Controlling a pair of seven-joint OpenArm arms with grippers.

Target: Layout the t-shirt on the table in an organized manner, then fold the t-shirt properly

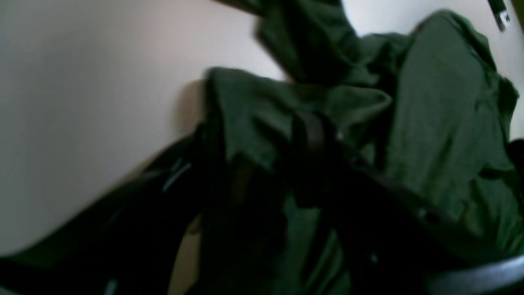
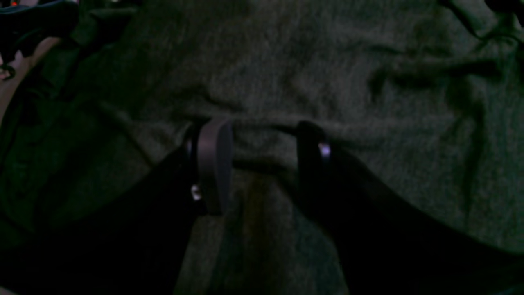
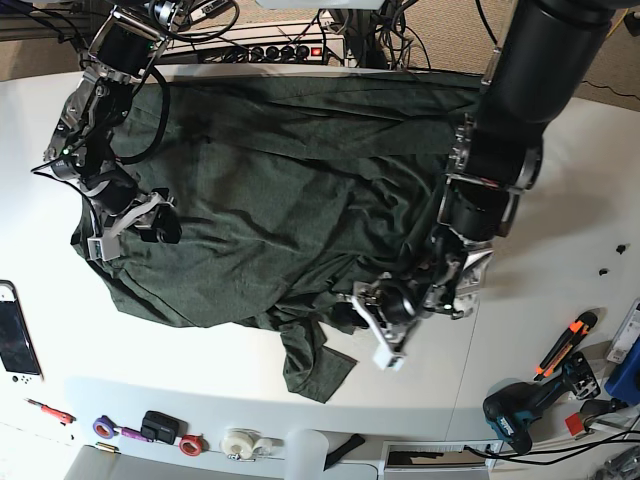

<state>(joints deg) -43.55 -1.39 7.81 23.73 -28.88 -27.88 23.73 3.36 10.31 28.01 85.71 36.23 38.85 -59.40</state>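
On the white table [image 3: 560,230] lies one t-shirt [image 3: 290,180], long axis crosswise; both grippers, left gripper [image 3: 372,318] and right gripper [image 3: 150,222], seemingly parted.

Both arms reach in from the far side, bent at the elbow. The left gripper [image 3: 372,318] is low on the base view's right, wrist angled down and inward, its dark fingers [image 1: 313,139] parted. On the other side, the right gripper [image 2: 262,143] points down too, its two fingers [image 2: 215,164] held clearly apart.
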